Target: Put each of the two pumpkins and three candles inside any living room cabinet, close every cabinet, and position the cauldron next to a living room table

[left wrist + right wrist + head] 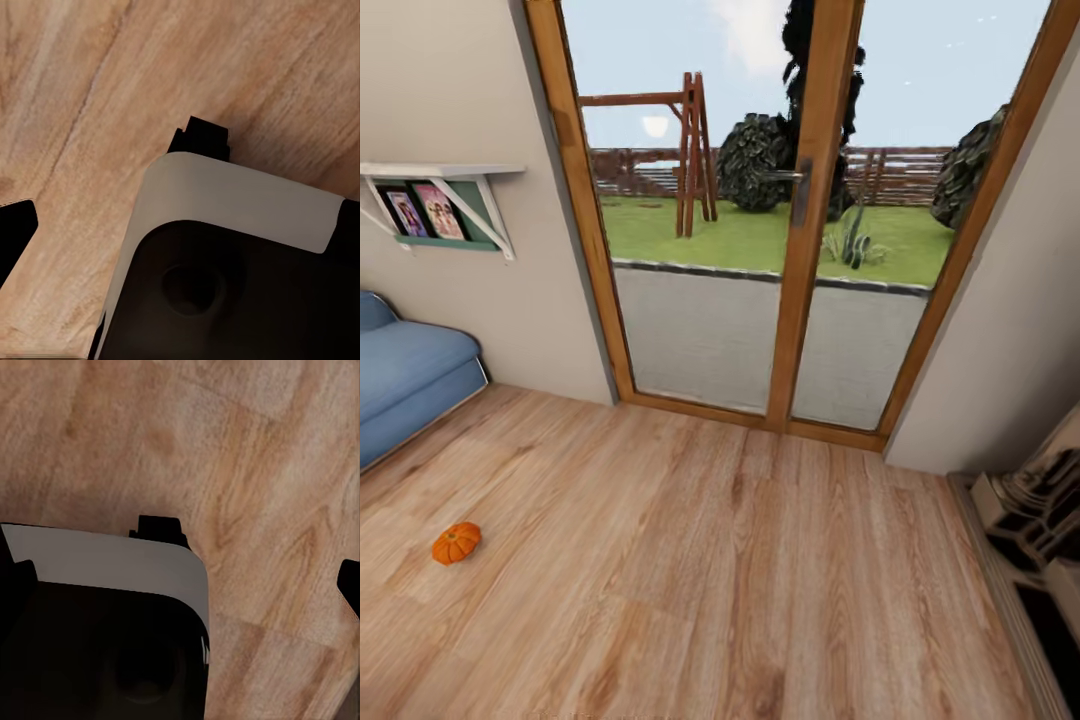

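1. End effectors. The left wrist view looks down past a white-and-black part of the robot's body (225, 255) onto the wooden floor (90, 90); a dark finger tip (15, 225) shows at one edge of the frame. The right wrist view gives the same arrangement, with a dark finger tip (351, 585) at its edge. Nothing lies between the fingers in either view and nothing is seen in contact with them; how far either pair stands open cannot be told from these pictures.

2. Task object. In the head view one pumpkin (456, 542) rests on the bare floor (740, 600), apart from everything else, out from the front of the blue sofa (405, 375).

3. Surroundings. Glazed double doors in a wooden frame (800, 300) face the robot, with a garden beyond. A wall shelf (445, 200) with framed pictures hangs above the sofa. A dark piece of furniture (1040, 500) stands along the right-hand wall; what it is cannot be made out.

4. Progress, as a judgement. The robot appears to be in transit with both arms unloaded. At least this pumpkin remains to be collected and put away. Whether any other item has been dealt with cannot be judged here.
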